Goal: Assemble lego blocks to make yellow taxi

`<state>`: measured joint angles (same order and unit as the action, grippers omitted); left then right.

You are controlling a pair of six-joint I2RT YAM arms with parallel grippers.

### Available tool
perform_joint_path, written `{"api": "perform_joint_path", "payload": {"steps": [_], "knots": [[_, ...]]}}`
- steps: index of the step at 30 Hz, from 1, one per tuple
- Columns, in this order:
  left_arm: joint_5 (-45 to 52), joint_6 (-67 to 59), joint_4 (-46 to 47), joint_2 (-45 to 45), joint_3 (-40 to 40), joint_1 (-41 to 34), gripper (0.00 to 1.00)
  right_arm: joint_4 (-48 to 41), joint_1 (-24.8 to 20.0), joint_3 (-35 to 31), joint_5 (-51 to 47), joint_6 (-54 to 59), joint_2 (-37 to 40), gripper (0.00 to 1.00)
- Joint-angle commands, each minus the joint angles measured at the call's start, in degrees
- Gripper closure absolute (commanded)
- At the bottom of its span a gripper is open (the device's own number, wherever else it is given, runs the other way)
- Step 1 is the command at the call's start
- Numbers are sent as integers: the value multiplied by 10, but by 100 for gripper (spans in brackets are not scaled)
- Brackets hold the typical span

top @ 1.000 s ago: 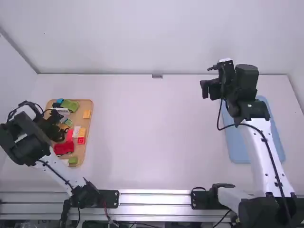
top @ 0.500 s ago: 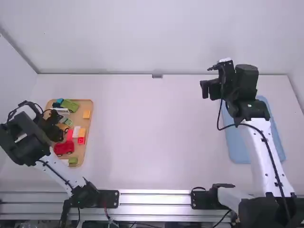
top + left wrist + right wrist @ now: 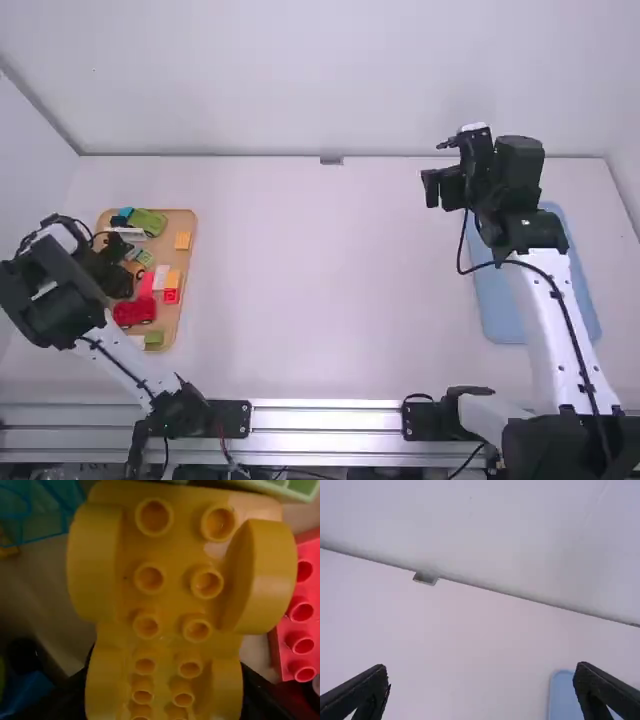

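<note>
One yellow block [image 3: 172, 602], round studs [image 3: 206, 582]

Two trays: one tan [image 3: 188, 300], one blue [image 3: 493, 310]. Two arms [image 3: 550, 335]. Two cars: one red [image 3: 136, 311], one green [image 3: 149, 221]. One yellow base [image 3: 172, 587], two orange blocks [image 3: 183, 241], two red blocks [image 3: 171, 296], two green blocks [image 3: 154, 338], at least two white blocks [image 3: 161, 277]; others half hidden.

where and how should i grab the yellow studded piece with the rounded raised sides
I'd come straight down from above, since the yellow studded piece lies studs up, and squeeze across its width at the narrower waist between the rounded raised sides. That spot should sit snug, and looks roomier than beside the upper pair, where the red brick lies close.
</note>
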<state>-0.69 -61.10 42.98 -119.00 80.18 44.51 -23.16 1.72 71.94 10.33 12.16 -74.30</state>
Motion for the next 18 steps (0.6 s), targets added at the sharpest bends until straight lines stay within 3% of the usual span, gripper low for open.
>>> {"api": "perform_joint_path", "payload": {"steps": [1, 4, 9, 14, 18], "knots": [[7, 2, 5, -9, 5, 0, 39, 0, 2, 23, 3, -3, -3, 2], [17, 2, 15, -9, 21, -3, 48, 0, 2, 23, 3, -3, -3, 2], [-7, 61, 59, -9, 74, -19, 46, 0, 2, 23, 3, -3, -3, 2], [5, 63, 160, -9, 153, -45, 48, 4, 2, 23, 3, -3, -3, 2], [10, 88, 242, -9, 229, -93, 58, 4, 2, 23, 3, -3, -3, 2]]}}
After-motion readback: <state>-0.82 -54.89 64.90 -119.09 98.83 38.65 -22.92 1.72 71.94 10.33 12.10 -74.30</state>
